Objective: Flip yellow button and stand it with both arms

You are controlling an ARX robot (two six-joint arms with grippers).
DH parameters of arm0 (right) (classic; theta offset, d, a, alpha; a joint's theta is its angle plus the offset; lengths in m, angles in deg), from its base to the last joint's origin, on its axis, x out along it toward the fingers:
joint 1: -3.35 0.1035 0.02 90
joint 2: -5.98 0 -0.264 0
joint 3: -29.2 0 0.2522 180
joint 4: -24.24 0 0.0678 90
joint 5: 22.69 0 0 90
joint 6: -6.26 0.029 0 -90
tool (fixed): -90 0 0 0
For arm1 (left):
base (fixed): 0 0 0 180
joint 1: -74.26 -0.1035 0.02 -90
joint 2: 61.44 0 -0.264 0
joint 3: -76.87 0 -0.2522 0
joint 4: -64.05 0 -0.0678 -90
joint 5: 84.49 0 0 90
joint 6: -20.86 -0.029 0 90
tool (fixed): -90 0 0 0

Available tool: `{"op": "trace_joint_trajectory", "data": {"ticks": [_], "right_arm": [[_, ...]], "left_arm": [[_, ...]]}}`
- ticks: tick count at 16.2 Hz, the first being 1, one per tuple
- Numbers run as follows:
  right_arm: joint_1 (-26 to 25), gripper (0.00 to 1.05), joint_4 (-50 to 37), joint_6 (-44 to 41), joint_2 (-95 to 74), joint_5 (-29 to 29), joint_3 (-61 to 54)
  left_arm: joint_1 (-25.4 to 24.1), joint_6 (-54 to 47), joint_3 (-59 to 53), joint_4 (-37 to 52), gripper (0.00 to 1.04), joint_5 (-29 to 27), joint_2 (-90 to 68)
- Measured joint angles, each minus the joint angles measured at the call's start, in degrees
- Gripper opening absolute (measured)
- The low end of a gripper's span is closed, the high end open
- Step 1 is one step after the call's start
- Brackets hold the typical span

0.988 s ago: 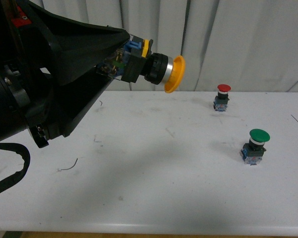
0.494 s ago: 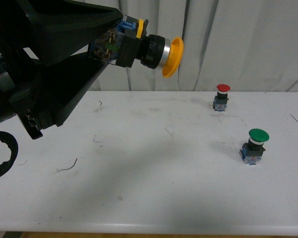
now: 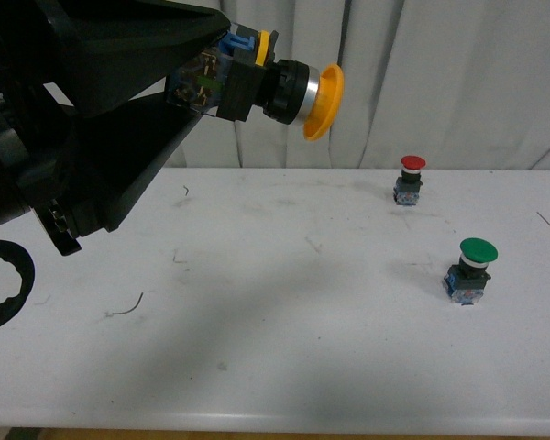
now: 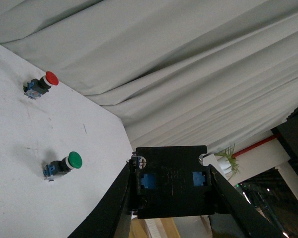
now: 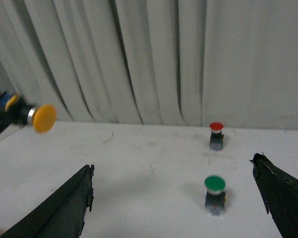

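My left gripper (image 3: 209,84) is clamping the yellow button (image 3: 273,88) by its blue-black block and holding it in the air, well above the table (image 3: 284,357). In the front view it is sitting at about eleven o'clock. The yellow button is lying sideways, its cap pointing toward three o'clock and tilting slightly down. In the left wrist view I am seeing the back of the block wedged between both fingers (image 4: 114,208).

My right gripper (image 5: 173,166) is hanging wide open, gripping nothing, well apart from the yellow button.

On the table, a red button (image 3: 411,179) is standing upright at two o'clock. A green button (image 3: 473,269) is standing at three o'clock, nearer me. A grey curtain (image 3: 458,82) is hanging behind.
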Motion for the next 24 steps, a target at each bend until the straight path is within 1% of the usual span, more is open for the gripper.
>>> {"op": "trace_joint_trajectory", "data": {"ticks": [2,3,4,5,6,7,8,9,10,11,12,14,16,17,19,24], "right_arm": [[3.7,0.98,-17.9,1.9,-20.2,-4.7,8.2],[5.4,0.98,-23.4,2.4,-28.3,-7.0,12.4],[6.8,0.98,-26.9,2.7,-36.4,-9.9,17.5],[7.8,0.98,-27.6,2.9,-42.8,-12.3,22.4],[8.5,0.98,-28.1,4.4,-47.4,-12.9,25.4],[9.4,0.98,-29.2,7.5,-49.3,-11.3,25.9],[10.4,0.98,-32.2,11.6,-49.8,-7.8,25.9],[11.7,0.98,-38.5,19.5,-50.5,-2.6,25.4],[13.4,0.98,-43.1,28.3,-52.2,1.4,24.2],[15.0,0.98,-42.9,35.9,-54.7,3.3,23.1],[16.9,0.98,-42.3,45.9,-58.3,3.4,22.1],[19.3,0.98,-42.3,59.7,-62.2,1.8,21.9],[20.2,0.98,-42.6,70.1,-64.4,-0.4,22.3],[20.2,0.98,-42.3,74.0,-65.5,-1.3,23.0],[21.1,0.98,-42.3,77.6,-66.1,-2.6,24.7],[25.4,0.98,-42.5,78.9,-67.4,-3.2,28.7]], "left_arm": [[0.5,0.0,0.3,0.0,0.35,-0.1,0.0],[1.1,0.0,0.7,0.0,0.35,-0.5,0.0],[1.5,-0.2,1.0,0.0,0.35,-0.7,0.0],[1.7,-0.3,1.0,0.0,0.35,-0.7,0.0],[1.8,-0.5,1.1,0.0,0.35,-0.7,0.0],[1.8,-0.7,1.1,0.0,0.35,-0.7,0.0],[1.8,-1.0,1.1,0.0,0.35,-0.7,0.0],[1.9,-1.0,1.1,0.0,0.35,-0.7,0.0],[2.0,-1.0,1.1,0.0,0.35,-0.8,-0.1],[2.3,-1.0,1.1,0.0,0.35,-1.0,-0.5],[2.6,-1.0,1.1,0.0,0.35,-1.0,-0.5],[2.6,-1.0,1.1,0.0,0.35,-1.0,-0.7],[2.5,-1.0,1.1,0.0,0.35,-1.0,-0.7],[2.4,-1.0,1.1,0.0,0.35,-1.0,-0.7],[2.4,-1.0,1.1,0.0,0.35,-1.0,-0.7],[2.2,-1.1,1.1,0.0,0.35,-0.8,-0.7]]}}
